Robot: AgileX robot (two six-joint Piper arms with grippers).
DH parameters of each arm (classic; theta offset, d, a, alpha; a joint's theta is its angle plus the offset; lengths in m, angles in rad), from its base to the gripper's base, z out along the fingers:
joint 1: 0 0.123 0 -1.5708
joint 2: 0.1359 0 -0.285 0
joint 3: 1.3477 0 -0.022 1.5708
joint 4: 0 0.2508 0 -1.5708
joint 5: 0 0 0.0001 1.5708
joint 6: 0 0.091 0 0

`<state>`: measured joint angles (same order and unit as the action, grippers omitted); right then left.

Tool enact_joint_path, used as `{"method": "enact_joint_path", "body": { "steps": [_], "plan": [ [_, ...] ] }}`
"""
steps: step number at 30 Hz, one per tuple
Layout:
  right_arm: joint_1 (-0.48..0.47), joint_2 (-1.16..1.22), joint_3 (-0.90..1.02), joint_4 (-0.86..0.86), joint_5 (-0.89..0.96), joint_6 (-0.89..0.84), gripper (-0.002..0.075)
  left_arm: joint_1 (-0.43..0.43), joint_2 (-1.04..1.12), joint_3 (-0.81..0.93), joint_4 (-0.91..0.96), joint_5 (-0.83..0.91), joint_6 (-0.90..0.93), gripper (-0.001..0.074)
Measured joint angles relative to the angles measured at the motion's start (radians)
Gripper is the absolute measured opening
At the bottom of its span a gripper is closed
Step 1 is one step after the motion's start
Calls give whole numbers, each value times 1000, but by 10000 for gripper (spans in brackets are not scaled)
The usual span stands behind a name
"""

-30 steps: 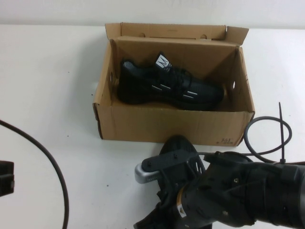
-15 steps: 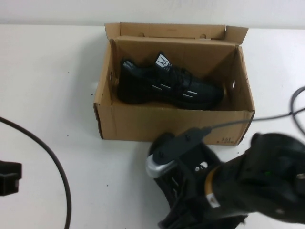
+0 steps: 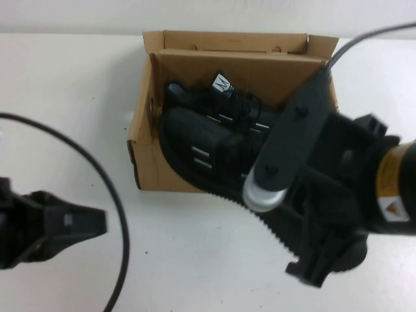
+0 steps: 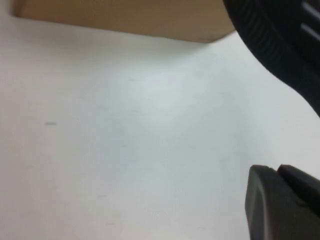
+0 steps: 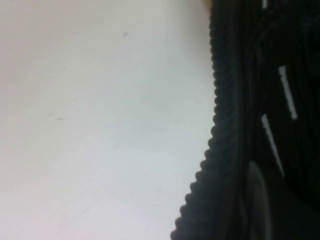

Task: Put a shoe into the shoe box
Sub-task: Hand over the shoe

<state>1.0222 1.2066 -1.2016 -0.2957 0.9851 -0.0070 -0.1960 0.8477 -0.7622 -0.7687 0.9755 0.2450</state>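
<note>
The brown cardboard shoe box (image 3: 162, 170) stands open at the table's far middle, and its front wall shows in the left wrist view (image 4: 125, 17). One black sneaker (image 3: 224, 97) with a white tongue label lies inside it. My right gripper (image 3: 252, 164) is shut on the second black sneaker (image 3: 201, 146) and holds it tilted in the air over the box's front wall. Its knobbly sole shows in the right wrist view (image 5: 220, 140) and the left wrist view (image 4: 285, 40). My left gripper (image 3: 97, 221) is shut and empty, held up at the front left.
A black cable (image 3: 110, 188) loops over the table beside the left arm. The right arm (image 3: 351, 188) fills the front right and hides the box's right front corner. Bare white table (image 3: 195, 260) lies in front of the box.
My right gripper has lifted the sneaker off the table in front of the box and carried it up over the front wall. My left arm has moved in from the left edge.
</note>
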Motion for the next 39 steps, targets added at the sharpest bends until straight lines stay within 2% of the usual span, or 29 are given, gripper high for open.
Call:
{"method": "enact_joint_path", "body": {
  "steps": [7, 17, 22, 25, 28, 30, 33, 35, 39],
  "plan": [
    [0, -38, -4, -65, 28, -46, -9, 0, 132, 0, -348, 38, 206, -1],
    [0, -83, -4, -80, 128, -59, -9, 0, 308, 0, -592, 48, 304, -1],
    [0, -128, -4, -86, 130, -61, -9, 0, 362, 0, -650, 7, 323, 7],
    [0, -141, -4, -86, 130, -73, -9, 0, 389, 0, -678, -20, 335, 89],
    [0, -142, -4, -86, 130, -77, -9, 0, 413, 0, -721, -24, 337, 255],
    [0, -142, -4, -84, 124, -80, -9, 0, 429, 0, -767, -18, 345, 395],
    [0, -142, -4, -77, 87, -81, -9, 0, 444, 0, -832, -10, 369, 533],
    [0, -142, -4, -63, 55, -95, -9, 0, 455, 0, -873, -8, 384, 571],
    [0, -142, -4, -2, 0, -150, -9, 0, 482, -1, -900, -6, 396, 592]
  ]
}}
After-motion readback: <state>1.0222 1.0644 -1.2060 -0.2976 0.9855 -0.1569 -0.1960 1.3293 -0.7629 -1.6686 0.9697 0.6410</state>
